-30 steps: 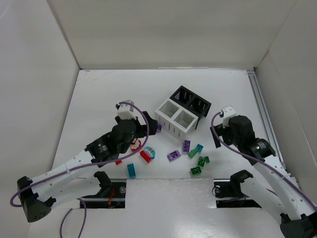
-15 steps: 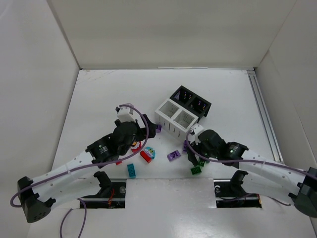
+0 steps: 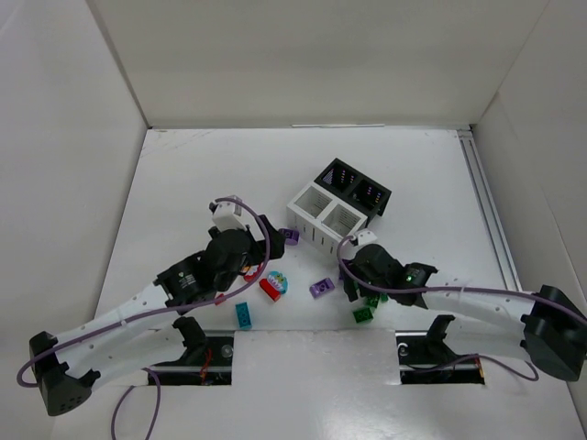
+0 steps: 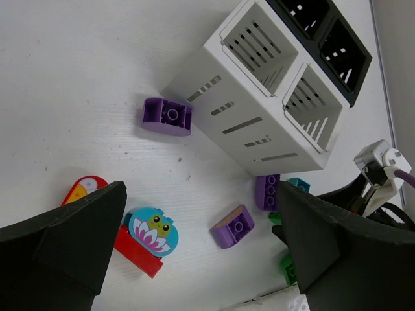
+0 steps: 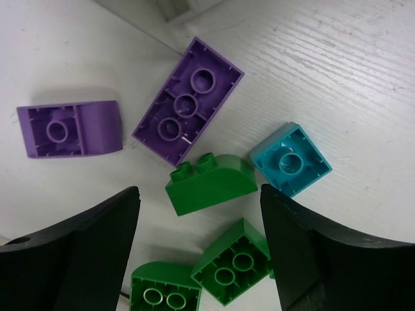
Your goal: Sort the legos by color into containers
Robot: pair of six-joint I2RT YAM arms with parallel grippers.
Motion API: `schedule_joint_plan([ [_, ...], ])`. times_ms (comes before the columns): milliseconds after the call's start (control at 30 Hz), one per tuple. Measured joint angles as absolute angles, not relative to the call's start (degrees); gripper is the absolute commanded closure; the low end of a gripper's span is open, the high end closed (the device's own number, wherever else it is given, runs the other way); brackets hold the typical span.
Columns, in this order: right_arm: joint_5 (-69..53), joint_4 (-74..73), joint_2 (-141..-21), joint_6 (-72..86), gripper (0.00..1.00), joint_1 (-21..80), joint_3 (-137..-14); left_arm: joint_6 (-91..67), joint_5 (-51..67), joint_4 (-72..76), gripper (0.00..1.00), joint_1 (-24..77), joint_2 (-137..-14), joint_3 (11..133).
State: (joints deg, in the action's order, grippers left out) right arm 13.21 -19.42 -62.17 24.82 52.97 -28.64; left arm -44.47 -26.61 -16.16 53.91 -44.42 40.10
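Right arm has swung down to 5 o'clock of the containers (image 3: 337,203). My right gripper (image 3: 353,286), jaws spread, straddles a curved green lego (image 5: 209,183). Left gripper (image 4: 201,227) hovers released. Picking step: next I'd descend and pinch.

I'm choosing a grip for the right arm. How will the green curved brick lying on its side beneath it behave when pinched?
Likely stiff and light: the green curved brick looks like moulded plastic. Its rounded face could slip; flat sides seem safer. The teal brick beside it may get nudged.
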Motion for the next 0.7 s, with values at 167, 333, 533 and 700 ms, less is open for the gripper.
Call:
schedule_joint_plan([
  [167,15.49,-17.87,-65.91,26.02,0.26,52.97,-28.64,-45.12,-26.61,-17.04,0.0,53.91,-44.42,39.72],
  [333,17.98,-16.69,-69.69,27.16,0.51,52.97,-29.21,-45.76,-26.59,-17.19,0.0,53.91,-44.4,39.7],
  [533,18.63,-16.27,-69.87,27.53,0.72,52.97,-29.32,-46.0,-26.59,-17.87,0.0,53.91,-43.59,39.0],
  [700,18.48,-19.57,-66.59,26.52,0.75,53.01,-30.13,-46.0,-26.59,-18.04,0.0,53.91,-42.22,38.98],
])
